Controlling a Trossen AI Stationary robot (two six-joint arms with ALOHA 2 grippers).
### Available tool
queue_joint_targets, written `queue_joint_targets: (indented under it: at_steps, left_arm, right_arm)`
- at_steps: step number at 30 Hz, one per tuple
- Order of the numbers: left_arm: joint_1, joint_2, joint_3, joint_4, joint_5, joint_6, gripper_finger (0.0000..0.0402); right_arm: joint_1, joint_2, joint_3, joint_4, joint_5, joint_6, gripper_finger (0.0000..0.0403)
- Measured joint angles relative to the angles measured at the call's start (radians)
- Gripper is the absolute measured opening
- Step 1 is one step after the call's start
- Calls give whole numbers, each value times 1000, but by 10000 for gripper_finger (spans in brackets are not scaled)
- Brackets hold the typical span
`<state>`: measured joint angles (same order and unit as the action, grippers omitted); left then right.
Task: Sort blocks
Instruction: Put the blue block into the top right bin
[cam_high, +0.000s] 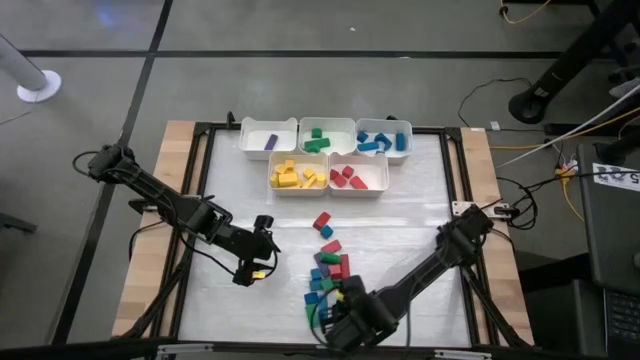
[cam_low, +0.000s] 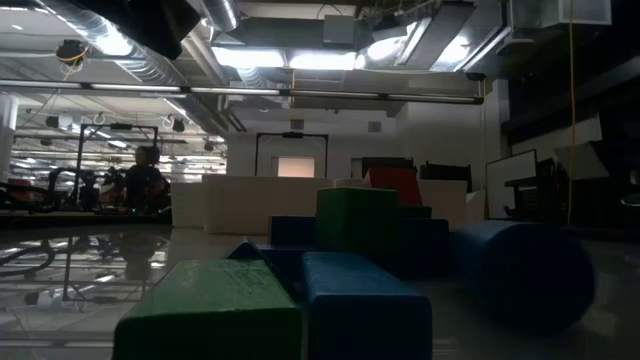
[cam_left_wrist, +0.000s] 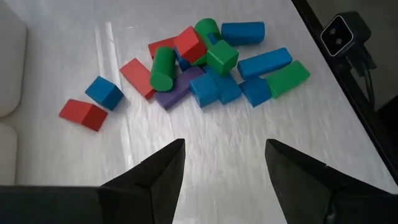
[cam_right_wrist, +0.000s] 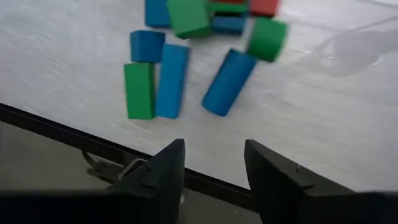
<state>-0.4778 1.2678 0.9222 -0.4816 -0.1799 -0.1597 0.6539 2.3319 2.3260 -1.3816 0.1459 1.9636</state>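
From overhead, the five white bins (cam_high: 325, 150) at twelve o'clock already hold purple, green, blue, yellow and red pieces, yet a heap of unsorted blocks (cam_high: 328, 272) remains at six.

Low down, green and blue blocks fill the foreground.

The left gripper (cam_left_wrist: 222, 163) hovers empty, jaws wide apart.

The right gripper (cam_right_wrist: 213, 163) hangs beside the heap, jaws apart, holding nothing.

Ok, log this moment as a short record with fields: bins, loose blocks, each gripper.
bins: five white rectangular bins at the table's far edge, holding purple, green, blue, yellow and red blocks
loose blocks: small solid-coloured toy blocks piled near the table's front edge, two red and blue ones nearer the bins
left gripper: open, empty, left of the pile
right gripper: open, empty, at the front edge by the pile
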Motion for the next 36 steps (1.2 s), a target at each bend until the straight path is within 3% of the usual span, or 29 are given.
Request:
queue_joint_targets:
  at_steps: [11, 26, 36]
  left_arm:
    - [0, 0, 0, 0, 0, -46, 210]
    - [0, -1, 0, 0, 0, -50, 210]
    - [0, -1, 0, 0, 0, -47, 210]
  right_arm:
    - [-14, 123, 0, 53, -6, 83, 168]
    - [-13, 170, -5, -89, -32, 156, 168]
    - [-13, 170, -136, 64, -43, 153, 167]
